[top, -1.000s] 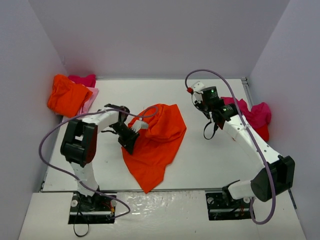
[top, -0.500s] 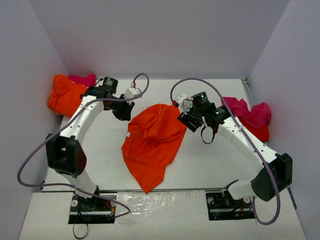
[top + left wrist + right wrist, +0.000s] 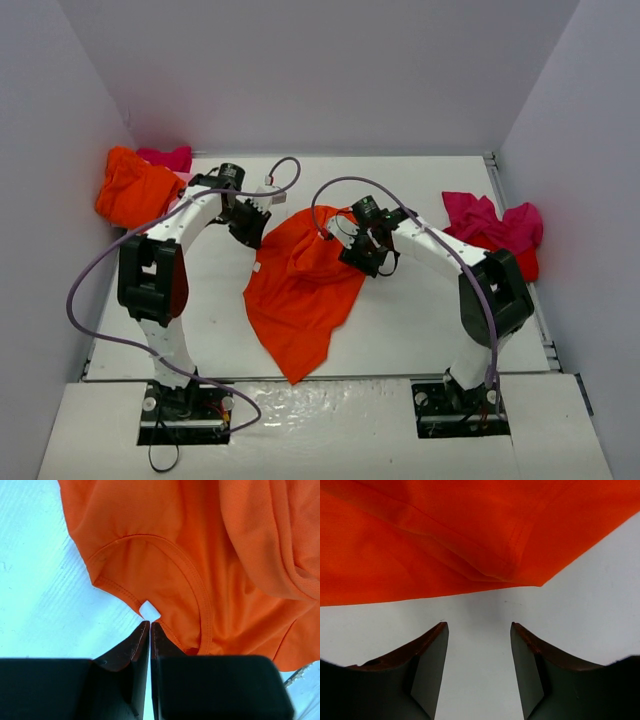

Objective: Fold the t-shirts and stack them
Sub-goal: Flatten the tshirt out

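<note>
A bright orange t-shirt (image 3: 300, 290) lies crumpled in the middle of the table, its lower end running to a point near the front edge. My left gripper (image 3: 252, 226) is at its back left edge, shut with nothing between the fingers. In the left wrist view the left gripper (image 3: 150, 625) points at the collar (image 3: 197, 587) and a small white tag (image 3: 149, 610). My right gripper (image 3: 360, 256) stands open at the shirt's right side. In the right wrist view the right gripper (image 3: 479, 626) is over bare table, just short of the orange t-shirt's (image 3: 445, 535) hem.
More t-shirts lie heaped at the back left: an orange one (image 3: 130, 190), a magenta one (image 3: 167, 158) and a pale pink one (image 3: 184, 196). At the right edge lie a magenta heap (image 3: 495, 225) and a red one (image 3: 526, 266). Walls close in three sides.
The left gripper let go of the shirt, swung to the back and settled at the collar. The right arm came in from the back right to the shirt's right edge.
</note>
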